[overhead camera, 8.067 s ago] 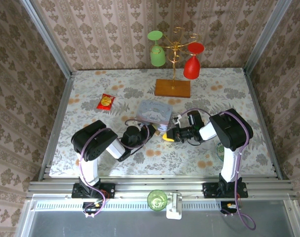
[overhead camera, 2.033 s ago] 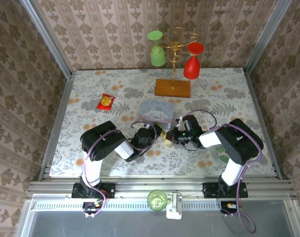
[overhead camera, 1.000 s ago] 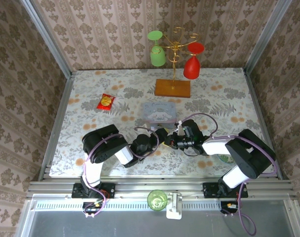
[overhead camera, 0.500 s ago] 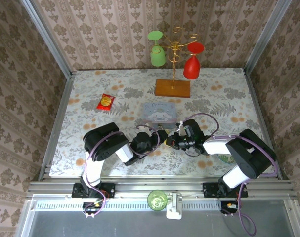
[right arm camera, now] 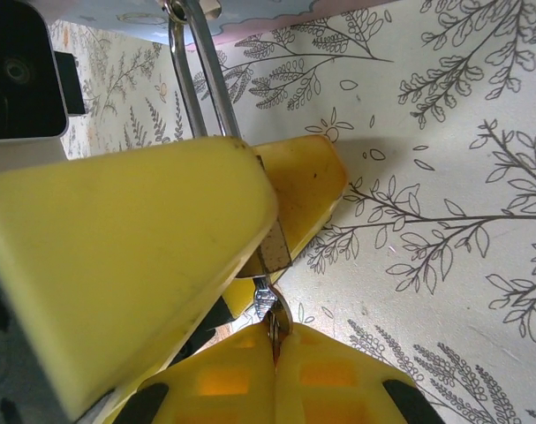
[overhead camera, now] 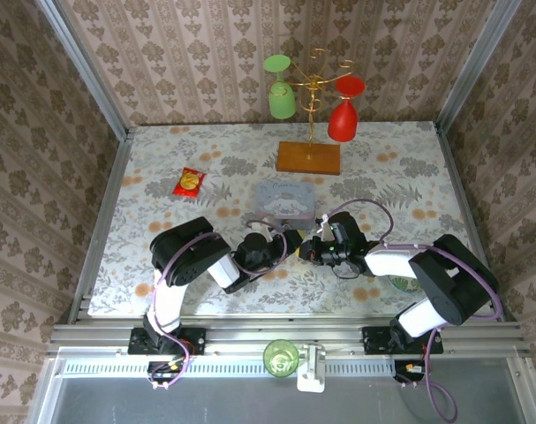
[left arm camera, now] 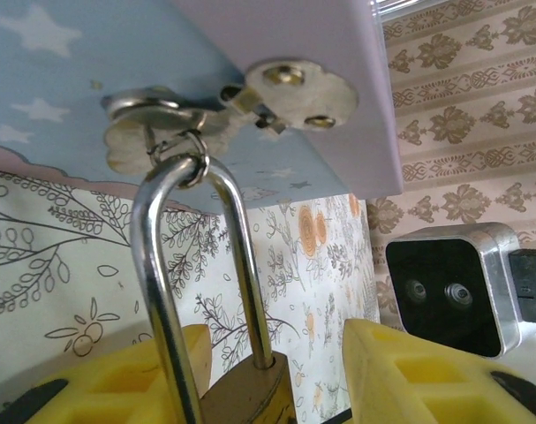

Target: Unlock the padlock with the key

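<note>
Right end effector [right arm camera: 272, 349] pinched shut on the key [right arm camera: 266, 305] at the base of the padlock [left arm camera: 250, 397], left end effector [left arm camera: 272, 358] straddling its body, grip unclear, shackle [left arm camera: 241, 265] not yet sprung.

Red snack packet [overhead camera: 190, 182], pale blue tin [overhead camera: 283, 198], green glass [overhead camera: 282, 99], red glass [overhead camera: 342, 121]

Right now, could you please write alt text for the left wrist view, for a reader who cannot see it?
A small brass padlock is hooked by its silver shackle through a ring on the latch of a pale blue tin, its body between the yellow fingers of the left gripper. Behind lie a floral tablecloth and the other arm's silver-and-black camera.
</note>
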Controlling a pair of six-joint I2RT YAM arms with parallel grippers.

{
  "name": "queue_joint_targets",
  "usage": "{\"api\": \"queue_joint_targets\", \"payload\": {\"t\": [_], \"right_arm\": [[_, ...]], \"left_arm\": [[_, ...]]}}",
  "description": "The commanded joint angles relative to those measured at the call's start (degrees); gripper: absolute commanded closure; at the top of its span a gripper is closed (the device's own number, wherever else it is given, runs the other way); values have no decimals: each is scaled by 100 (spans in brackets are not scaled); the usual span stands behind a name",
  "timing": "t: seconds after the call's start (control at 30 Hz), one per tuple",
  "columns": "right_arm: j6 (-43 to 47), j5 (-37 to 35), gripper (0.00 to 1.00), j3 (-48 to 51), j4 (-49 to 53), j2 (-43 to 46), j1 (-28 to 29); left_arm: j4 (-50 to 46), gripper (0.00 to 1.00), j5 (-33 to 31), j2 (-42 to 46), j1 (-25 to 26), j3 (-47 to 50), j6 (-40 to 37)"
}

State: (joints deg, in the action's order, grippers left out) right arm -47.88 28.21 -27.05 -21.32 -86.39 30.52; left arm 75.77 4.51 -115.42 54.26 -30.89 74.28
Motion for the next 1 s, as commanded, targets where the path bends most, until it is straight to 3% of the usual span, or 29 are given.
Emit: {"api": "queue_joint_targets", "payload": {"t": [0.0,0.27,0.57,0.67,0.8,0.97], "right_arm": [[95,-39,100,-147,123,46,-11],[94,-27,100,-184,165,86,-12],[116,9,100,-223,26,-61,-20],[375,-253,84,-241,180,-50,-20],[958,-790,71,-213,786,345,-20],[2076,-2113,60,-277,1902,1361,297]], "left_arm": [[-164,59,-229,-25,-70,48,-221],[-133,64,-661,-4,-46,24,-377],[-131,84,-476,-133,-30,-189,-311],[-128,89,-501,-145,20,-224,-195],[-124,91,-543,-76,9,-198,-105],[-129,95,-480,-127,-3,-299,124]]}}
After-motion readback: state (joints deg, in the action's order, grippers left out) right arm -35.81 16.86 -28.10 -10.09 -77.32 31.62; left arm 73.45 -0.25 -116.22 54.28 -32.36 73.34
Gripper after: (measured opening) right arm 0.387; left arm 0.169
